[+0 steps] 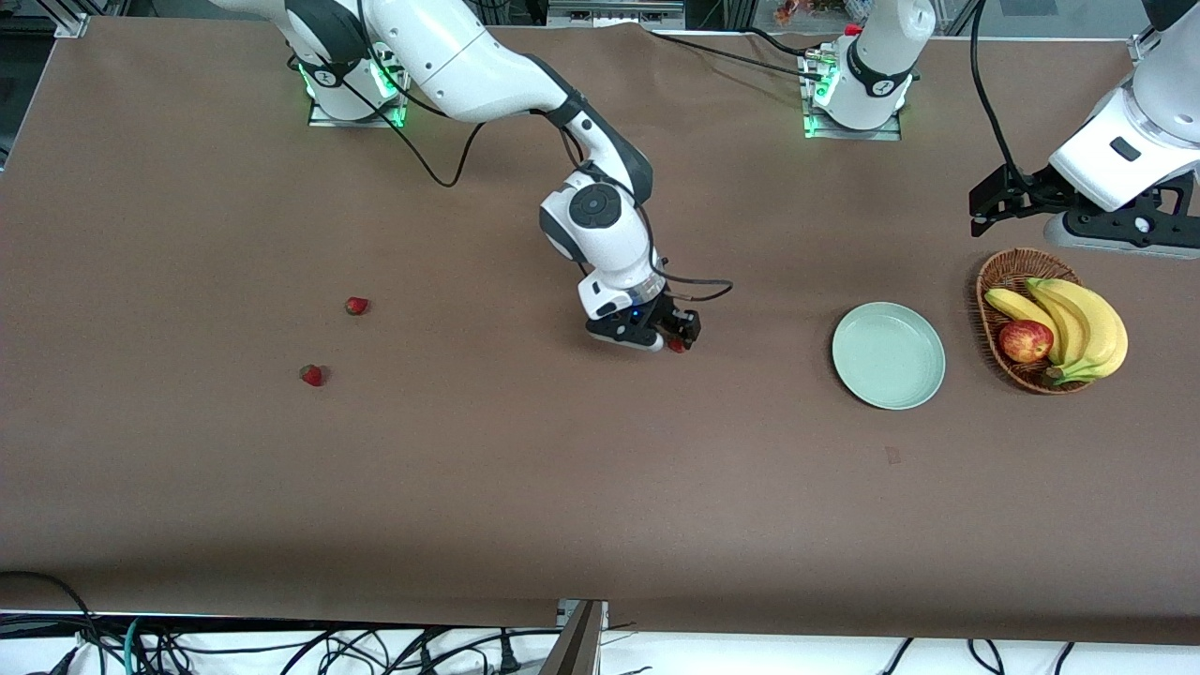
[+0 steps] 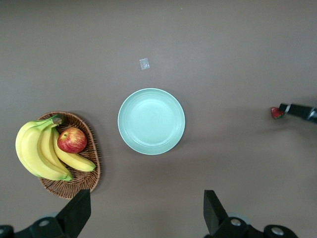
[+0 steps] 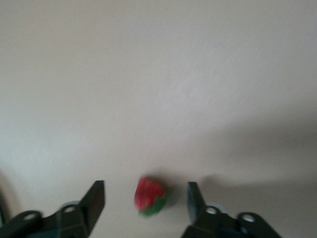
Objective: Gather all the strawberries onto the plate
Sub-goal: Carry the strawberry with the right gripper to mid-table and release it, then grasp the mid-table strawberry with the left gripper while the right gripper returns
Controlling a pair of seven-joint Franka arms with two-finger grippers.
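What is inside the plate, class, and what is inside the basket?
The plate holds nothing: no strawberry is in it. The basket holds bananas and an apple; they cover most of its bottom.

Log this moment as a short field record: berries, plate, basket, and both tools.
plate: mint green, nothing in it, on the table beside the basket
strawberry under right tool: on the table between the open fingers, not gripped
other strawberries: two, and, on the table toward the right arm's end
basket: holds bananas and an apple
right tool: open, low over the mid-table berry
left tool: open, waiting above the table near basket and plate
strawberries in plate: none
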